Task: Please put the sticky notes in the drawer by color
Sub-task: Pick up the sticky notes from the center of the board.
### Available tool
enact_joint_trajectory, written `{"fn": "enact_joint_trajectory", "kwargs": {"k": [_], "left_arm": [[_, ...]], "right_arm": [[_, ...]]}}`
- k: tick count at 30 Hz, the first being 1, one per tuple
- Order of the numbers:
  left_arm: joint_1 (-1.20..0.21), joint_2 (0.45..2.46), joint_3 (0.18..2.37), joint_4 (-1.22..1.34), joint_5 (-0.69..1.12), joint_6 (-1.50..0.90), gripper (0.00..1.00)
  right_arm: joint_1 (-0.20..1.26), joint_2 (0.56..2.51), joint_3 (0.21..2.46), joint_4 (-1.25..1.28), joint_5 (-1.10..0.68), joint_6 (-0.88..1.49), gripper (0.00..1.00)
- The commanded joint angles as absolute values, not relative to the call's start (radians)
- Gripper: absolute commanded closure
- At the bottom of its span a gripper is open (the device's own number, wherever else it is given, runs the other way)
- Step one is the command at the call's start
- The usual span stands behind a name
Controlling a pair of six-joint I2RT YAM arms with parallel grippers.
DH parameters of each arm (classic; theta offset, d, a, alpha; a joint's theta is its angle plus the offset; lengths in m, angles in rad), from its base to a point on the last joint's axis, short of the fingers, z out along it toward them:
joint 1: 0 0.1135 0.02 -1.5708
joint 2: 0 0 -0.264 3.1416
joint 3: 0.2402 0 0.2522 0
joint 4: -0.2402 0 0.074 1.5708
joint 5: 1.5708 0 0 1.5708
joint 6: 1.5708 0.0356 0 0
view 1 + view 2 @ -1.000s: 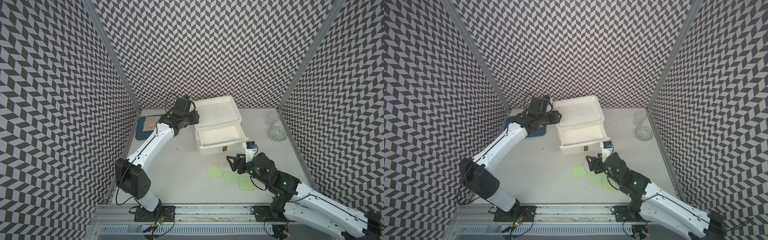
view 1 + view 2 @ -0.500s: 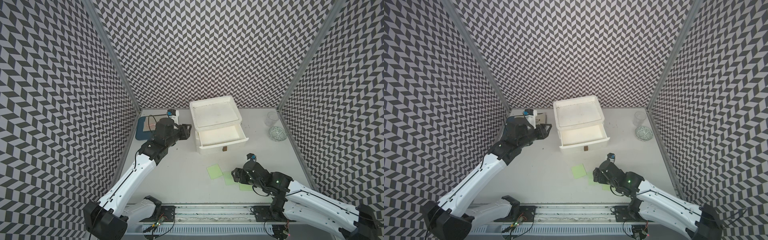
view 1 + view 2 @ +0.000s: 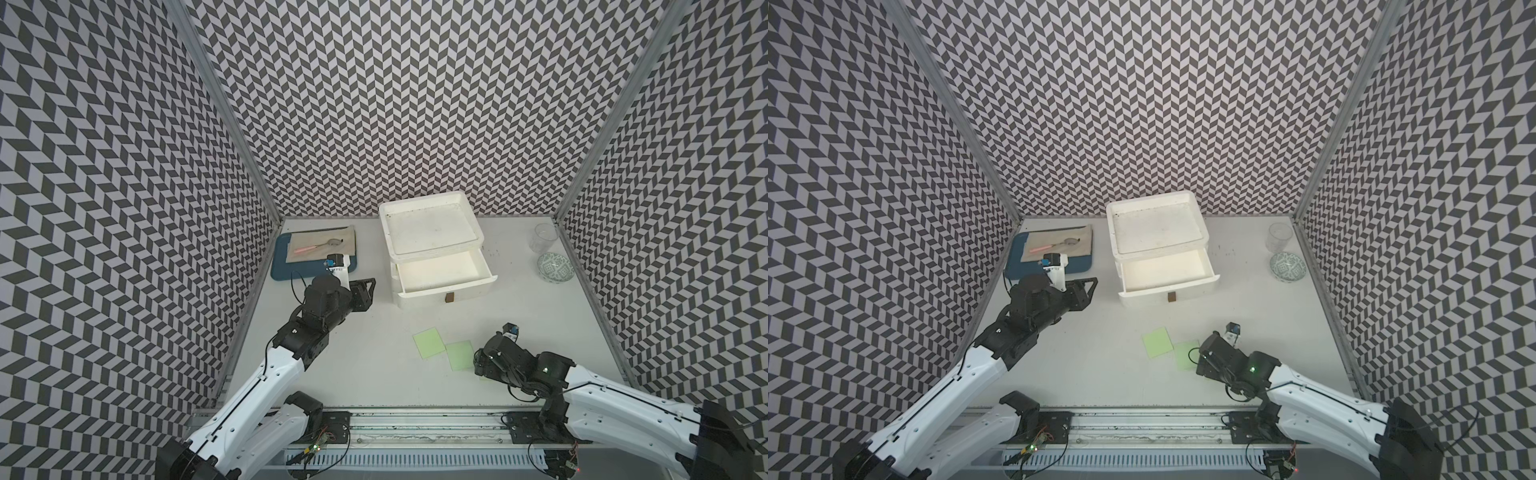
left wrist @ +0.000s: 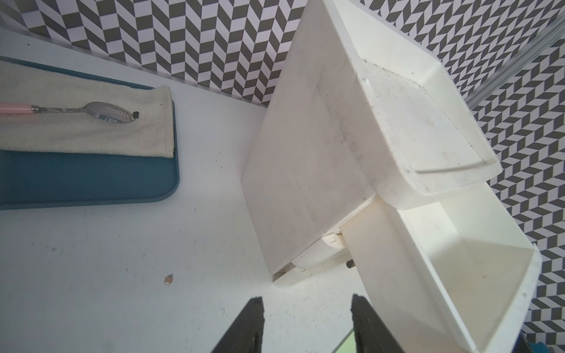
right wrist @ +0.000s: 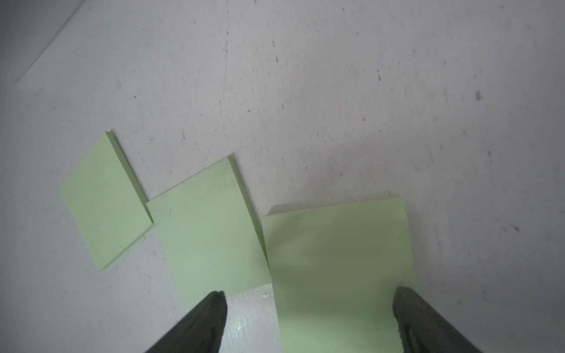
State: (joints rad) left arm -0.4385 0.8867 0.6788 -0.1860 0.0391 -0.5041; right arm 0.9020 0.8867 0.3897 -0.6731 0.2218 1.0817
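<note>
three green sticky notes (image 5: 208, 232) lie flat, edges meeting, on open table (image 3: 365, 357) at the drawer's (image 3: 444, 289) 6 o'clock. right gripper (image 5: 308, 296) jaws spread wide over the nearest note. left gripper (image 4: 305, 301) jaws parted, nothing between, at the drawer's 8 o'clock. in both top views the right arm (image 3: 582, 386) hides the third note.

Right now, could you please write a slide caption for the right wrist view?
Open right pincer poised over the nearest of three green sticky notes on the white table.

In both top views, the right gripper (image 5: 308, 293) is covering most of one green sticky note (image 5: 336, 259). In the left wrist view, the picture's edge is cutting off the blue tray (image 4: 91, 180) and the pink end of the spoon (image 4: 107, 111).
</note>
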Motion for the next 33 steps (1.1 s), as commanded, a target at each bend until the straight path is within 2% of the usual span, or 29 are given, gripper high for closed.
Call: {"fn": "enact_joint_trajectory", "kwargs": {"k": [1, 8, 18, 26, 30, 33], "left_arm": [[-0.438, 0.882, 0.656, -0.130, 0.051, -0.521, 0.50], [-0.437, 0.881, 0.628, -0.094, 0.076, -0.521, 0.50], [-0.437, 0.870, 0.628, -0.113, 0.072, -0.489, 0.50], [-0.437, 0.868, 0.614, -0.125, 0.074, -0.498, 0.50], [-0.437, 0.859, 0.609, -0.128, 0.071, -0.497, 0.50], [-0.438, 0.868, 0.614, -0.128, 0.082, -0.497, 0.50]], "right_arm": [[0.906, 0.950, 0.429, -0.742, 0.259, 1.086, 0.10], [0.921, 0.978, 0.487, -0.787, 0.326, 1.086, 0.08], [0.930, 1.132, 0.440, -0.668, 0.248, 1.054, 0.08], [0.944, 1.160, 0.438, -0.683, 0.252, 1.024, 0.14], [0.984, 1.163, 0.451, -0.694, 0.258, 1.036, 0.20], [1.007, 1.162, 0.467, -0.705, 0.273, 1.041, 0.21]]}}
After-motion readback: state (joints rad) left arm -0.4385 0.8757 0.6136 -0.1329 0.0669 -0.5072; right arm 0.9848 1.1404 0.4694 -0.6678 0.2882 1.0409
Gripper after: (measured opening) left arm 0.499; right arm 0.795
